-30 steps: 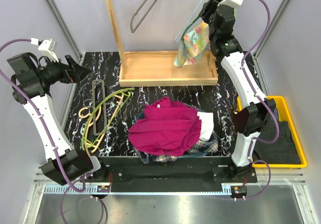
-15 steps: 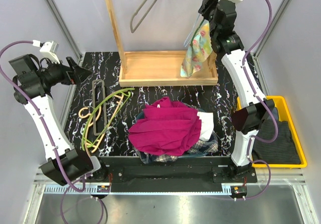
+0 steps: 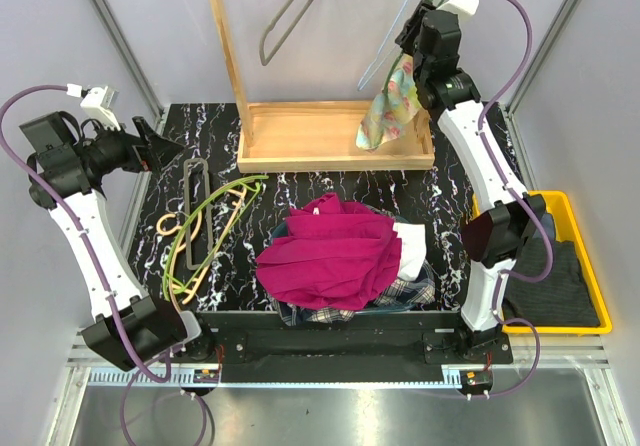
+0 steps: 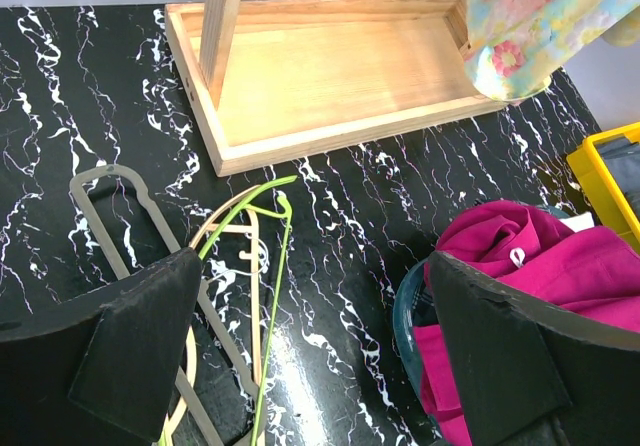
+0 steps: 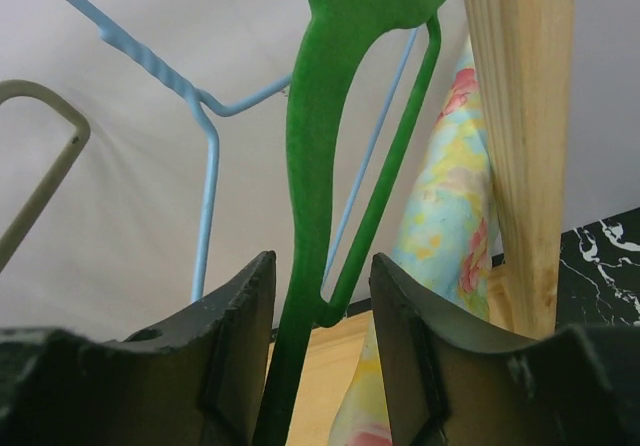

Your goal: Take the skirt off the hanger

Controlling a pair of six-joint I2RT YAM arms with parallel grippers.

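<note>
The right arm rises tall along the right side of the overhead view. Its end effector [image 3: 413,28] is lifted into the upper right corner, close against a wooden post [image 5: 520,116]. In the wrist view its two dark fingers [image 5: 235,316] close around the stem of a green hanger [image 5: 315,146]. They do not pinch it yet, and contact is hard to confirm.

The floral skirt [image 3: 391,101] hangs just below that end effector, and its hem drapes over the right end of the wooden tray [image 3: 300,136]. A blue wire hanger [image 5: 205,166] hangs just beside the green one.

The left arm is bent at the left edge. Its end effector [image 4: 315,361] is spread wide above the black marbled bench [image 3: 440,191] and some loose hangers [image 3: 205,228]. A strip of bare bench lies between the tray and a magenta clothes pile [image 3: 335,251].
</note>
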